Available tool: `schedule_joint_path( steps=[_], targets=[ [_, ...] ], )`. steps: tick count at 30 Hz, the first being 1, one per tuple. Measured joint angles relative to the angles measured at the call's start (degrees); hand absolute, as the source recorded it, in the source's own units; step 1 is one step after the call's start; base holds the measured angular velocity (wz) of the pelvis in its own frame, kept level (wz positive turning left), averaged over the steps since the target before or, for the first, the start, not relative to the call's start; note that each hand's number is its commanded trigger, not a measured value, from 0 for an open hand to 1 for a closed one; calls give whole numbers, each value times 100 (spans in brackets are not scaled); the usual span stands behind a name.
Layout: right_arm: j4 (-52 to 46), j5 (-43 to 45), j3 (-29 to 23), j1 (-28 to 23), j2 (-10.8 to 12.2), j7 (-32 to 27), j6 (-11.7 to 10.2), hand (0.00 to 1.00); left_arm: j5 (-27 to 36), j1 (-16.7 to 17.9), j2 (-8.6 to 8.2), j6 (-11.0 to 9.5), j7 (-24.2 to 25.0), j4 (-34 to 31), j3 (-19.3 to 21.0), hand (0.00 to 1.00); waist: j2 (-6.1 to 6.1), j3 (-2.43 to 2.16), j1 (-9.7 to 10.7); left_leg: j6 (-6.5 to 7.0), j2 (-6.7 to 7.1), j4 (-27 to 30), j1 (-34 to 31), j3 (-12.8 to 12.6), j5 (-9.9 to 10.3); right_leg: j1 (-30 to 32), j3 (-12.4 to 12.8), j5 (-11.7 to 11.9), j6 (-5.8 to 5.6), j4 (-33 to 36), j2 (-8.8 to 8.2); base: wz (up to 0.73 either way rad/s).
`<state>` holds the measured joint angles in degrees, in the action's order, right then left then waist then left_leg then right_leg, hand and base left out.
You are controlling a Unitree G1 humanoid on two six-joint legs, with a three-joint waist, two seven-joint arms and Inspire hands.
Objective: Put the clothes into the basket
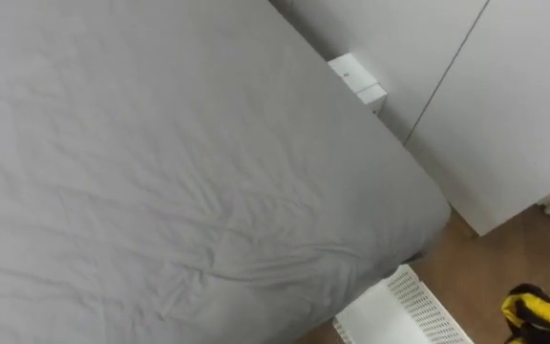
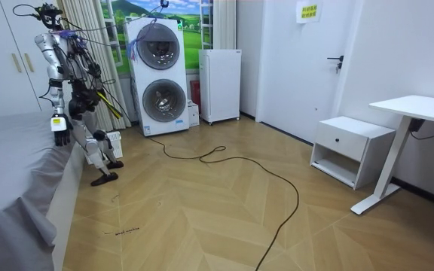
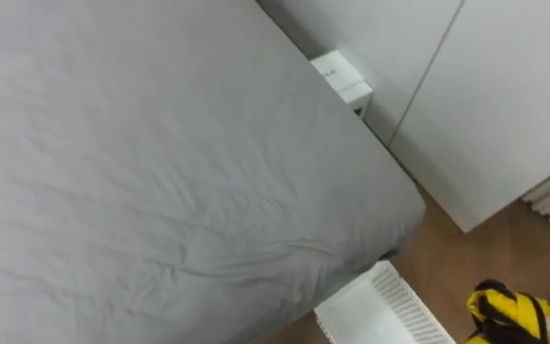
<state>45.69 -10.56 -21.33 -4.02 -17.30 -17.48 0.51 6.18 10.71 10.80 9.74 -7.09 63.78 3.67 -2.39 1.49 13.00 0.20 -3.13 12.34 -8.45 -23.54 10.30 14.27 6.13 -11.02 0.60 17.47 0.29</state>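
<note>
At the lower right corner of the eye views, a yellow and black garment (image 1: 540,317) shows just beside the white slatted laundry basket (image 1: 404,311), which stands at the corner of the grey bed (image 1: 160,172). In the room view the left hand (image 2: 60,135) hangs beside the bed edge; whether it is open or closed I cannot tell.

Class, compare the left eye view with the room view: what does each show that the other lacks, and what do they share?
Left eye view, not room view: a small white box between the grey bed and the white wardrobe. Room view, not left eye view: stacked washing machines, a door, a nightstand, a desk. Both: that bed and wardrobe.
</note>
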Motion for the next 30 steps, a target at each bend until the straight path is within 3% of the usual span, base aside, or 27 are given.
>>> schedule_joint_path(
  steps=[1, 3, 8, 14, 18, 25, 26, 30],
  targets=[
    [9, -20, 1, 67, -33, -12, -7, 100, 3, -36, 6, -2, -1, 25, -68, 0, -40, 8, 1, 7, 4, 29, -76, -8, -1, 99, 6, 0, 0, 66, -7, -10],
    [87, -59, 1, 262, -222, -141, -85, 100, 237, -174, 4, -8, -2, 110, -323, 0, -232, -3, 1, 55, 12, 122, -342, -8, -10, 414, 5, 0, -4, 252, -27, -2],
    [189, -93, 35, 493, -323, -370, -255, 100, 570, -375, -3, -57, -8, 233, -707, 0, -495, -32, -20, 98, 65, 118, -660, -35, -96, 858, 31, -36, 0, 563, -61, -1],
    [886, -95, 224, 935, -334, -376, -301, 100, 696, -609, -2, -260, -16, 287, -846, 0, -592, -37, -252, 146, 95, 180, -1107, -91, -202, 1387, 33, -47, 7, 742, -110, 0],
    [1247, -281, 271, 1244, -347, -443, -407, 100, 992, -623, -1, -301, 5, 284, -969, 0, -661, -47, -268, 165, 120, 179, -1211, -42, -243, 1487, -10, -46, 4, 771, -143, 6],
    [1671, -357, 381, 1365, -373, -449, -422, 98, 1006, -719, 0, -308, 43, 189, -1199, 0, -764, -53, -318, 184, 179, 151, -1285, 100, -284, 1526, -165, -83, -13, 761, -229, 13],
    [1730, -357, 390, 1340, -374, -443, -422, 0, 1002, -696, 0, -308, 44, 171, -1199, 0, -776, -52, -375, 185, 184, 133, -1285, 116, -284, 1500, -169, -84, -15, 755, -230, 6],
    [2066, -417, 390, 1305, -380, -381, -421, 0, 1004, -675, 0, -309, 43, 71, -1197, 0, -790, -55, -413, 183, 196, 130, -1284, 202, -297, 1456, -327, -85, -13, 755, -277, 13]
  ],
)
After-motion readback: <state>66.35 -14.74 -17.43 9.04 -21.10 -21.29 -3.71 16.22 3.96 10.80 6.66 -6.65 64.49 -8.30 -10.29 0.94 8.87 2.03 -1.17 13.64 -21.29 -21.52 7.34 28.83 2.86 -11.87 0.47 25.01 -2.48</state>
